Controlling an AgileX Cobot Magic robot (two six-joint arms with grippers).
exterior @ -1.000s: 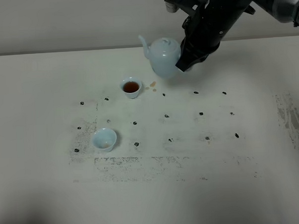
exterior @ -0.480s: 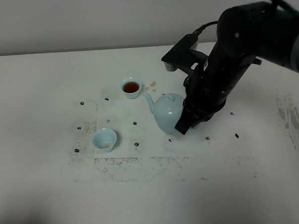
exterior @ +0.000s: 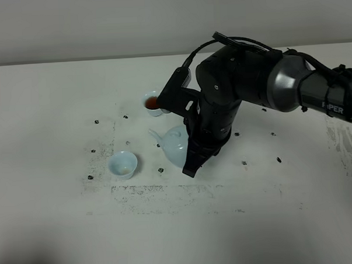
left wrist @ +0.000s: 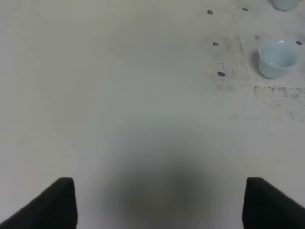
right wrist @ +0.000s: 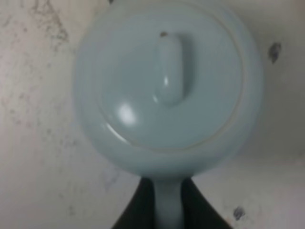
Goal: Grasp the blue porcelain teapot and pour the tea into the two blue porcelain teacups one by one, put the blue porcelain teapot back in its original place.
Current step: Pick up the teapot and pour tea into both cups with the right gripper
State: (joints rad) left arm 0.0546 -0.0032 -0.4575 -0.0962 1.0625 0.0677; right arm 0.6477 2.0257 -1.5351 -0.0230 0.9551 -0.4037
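The blue porcelain teapot [exterior: 172,145] hangs over the middle of the table, its spout aimed left at the empty teacup [exterior: 123,164]. My right gripper [exterior: 189,164] is shut on the teapot's loop handle [right wrist: 167,205]. In the right wrist view the teapot [right wrist: 167,86] fills the frame from above, and dark fingers [right wrist: 138,212] pinch the handle. The other teacup [exterior: 152,102] holds dark tea and stands behind the teapot, partly hidden by the arm. My left gripper [left wrist: 161,195] is open over bare table, with the empty teacup [left wrist: 277,57] far ahead of it.
Small dark marks [exterior: 196,137] dot the white table in a grid. A worn grey patch [exterior: 167,194] lies in front of the cups. A few brown tea drops [exterior: 179,100] sit near the filled cup. The right arm [exterior: 249,76] reaches in from the right.
The right arm has carried the teapot from the back of the table forward and to the left, lower down, ending close to the empty teacup. The cups have not moved.
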